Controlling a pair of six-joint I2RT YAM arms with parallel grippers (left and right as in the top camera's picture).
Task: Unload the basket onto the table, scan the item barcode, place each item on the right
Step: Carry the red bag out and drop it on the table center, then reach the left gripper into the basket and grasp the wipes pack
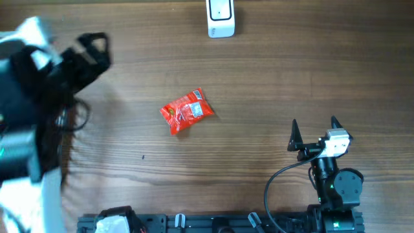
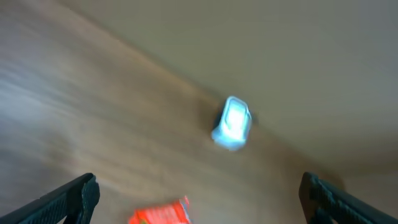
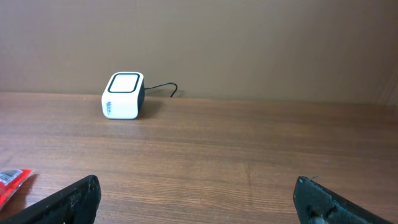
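Plainly, the packet [image 1: 187, 110] lies loose on the tabletop, about midway between the near and far edges and a little left of centre. It is red and crinkled, with a pale label patch turned up at one end; whether that patch carries the barcode is too small to tell. Nothing touches it.

The scanner [image 1: 220, 18] stands at the far edge near its middle, well apart from the packet, its cord trailing behind it.

The left arm [image 1: 32, 110] hangs over the left edge, blurred, and its jaws are spread wide with nothing between them; its wrist view shows the packet low in frame and the scanner beyond. The right arm [image 1: 333, 175] sits by the near right corner, jaws also released and empty, facing the scanner.

The pick-up looks like the step in hand — the scan itself seems not yet done. The next move calls for one arm to come down over the packet, straddle it, clench without crushing, then carry it to the far edge — label turned toward the scanner's window.
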